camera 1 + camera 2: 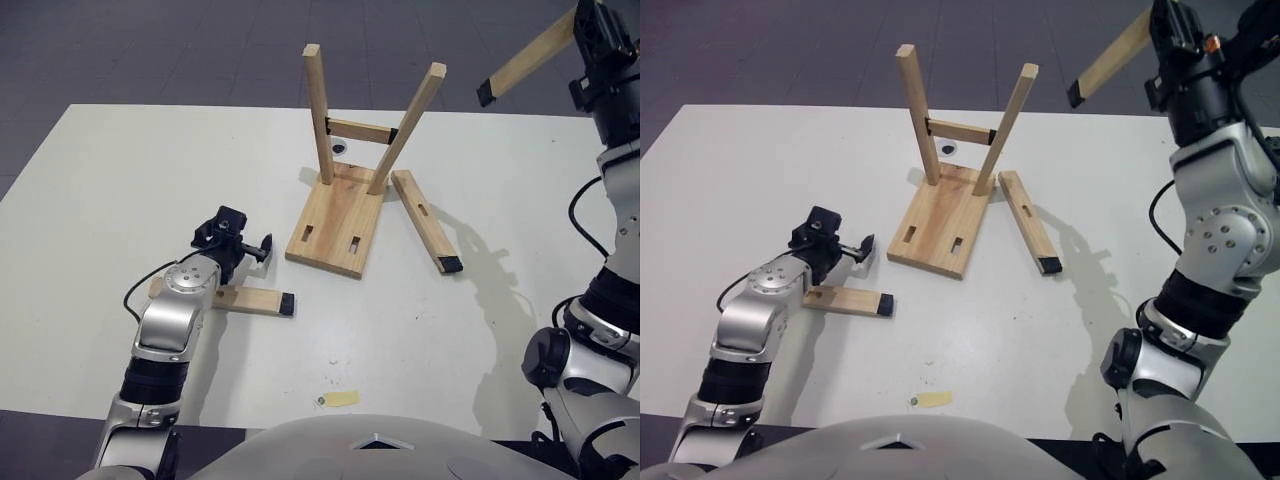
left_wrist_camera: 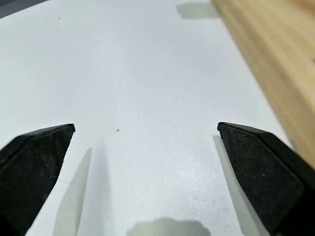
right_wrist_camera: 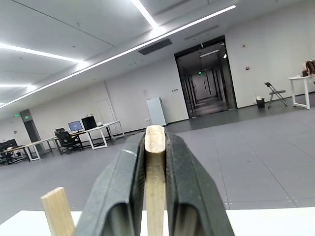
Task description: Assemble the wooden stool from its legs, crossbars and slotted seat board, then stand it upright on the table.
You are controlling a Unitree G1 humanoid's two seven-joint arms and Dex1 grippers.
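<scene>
The slotted seat board [image 1: 335, 222] lies flat in the middle of the white table [image 1: 120, 170]. Two legs [image 1: 322, 115] stand up from its far end, joined by a crossbar [image 1: 360, 131]. One loose leg [image 1: 426, 221] lies just right of the board. Another leg [image 1: 250, 300] lies at front left, partly under my left arm. My left gripper [image 1: 262, 248] hovers low over the table left of the board, open, with bare table between its fingertips [image 2: 39, 152]. My right gripper [image 3: 155, 142] is raised high at the far right, shut on a black-tipped crossbar [image 1: 525, 58].
A small yellowish tag [image 1: 340, 398] lies near the table's front edge. A dark round spot [image 1: 340, 147] sits on the table behind the board. Bare table stretches along the left side and in front of the board.
</scene>
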